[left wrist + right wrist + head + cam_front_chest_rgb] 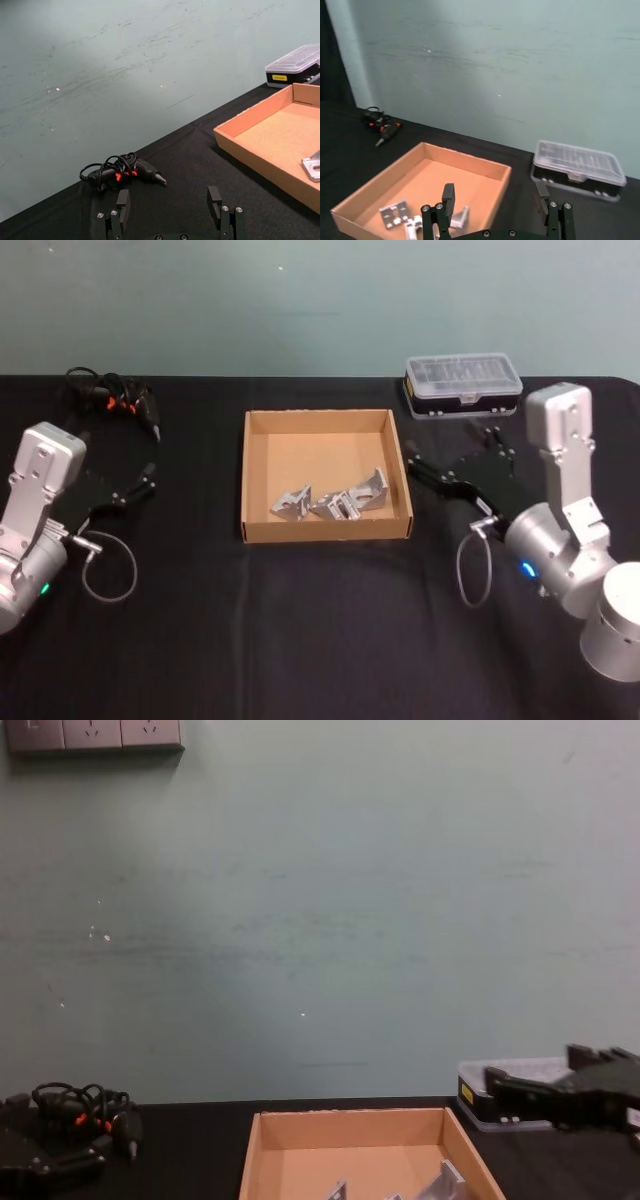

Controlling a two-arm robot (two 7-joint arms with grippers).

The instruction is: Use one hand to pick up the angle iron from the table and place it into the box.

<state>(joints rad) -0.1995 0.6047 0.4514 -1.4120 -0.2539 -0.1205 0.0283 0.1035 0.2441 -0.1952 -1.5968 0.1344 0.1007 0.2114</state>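
So the angle irons point(330, 500) are already sitting inside the box point(255, 480), toward its near right part, two or three pieces bunched together and touching, and I don't see any loose on the black worktop point(300, 620). They look like small cast or folded metal brackets, dull silver, with slotted faces and sharp corners. My guess is they're stiff, dense for their size and a bit slick, so I'd pinch one across a flat leg rather than over the corner, where it could twist out. They won't break, though they could clank and slide on the cardboard. The box is plain tan corrugated board, low walls, matte and light, so a bump would probably shove it around. Left pincer point(130, 490) rests left of the box, fingers spread apart with nothing between them. Right pincer point(430, 475) sits just off the box's right wall, also spread wide and empty. Behind it there's a plastic case point(463, 385) with a clear lid on a black base, smooth and glossy. Far left is a black tool point(110, 398) wrapped in its cord.
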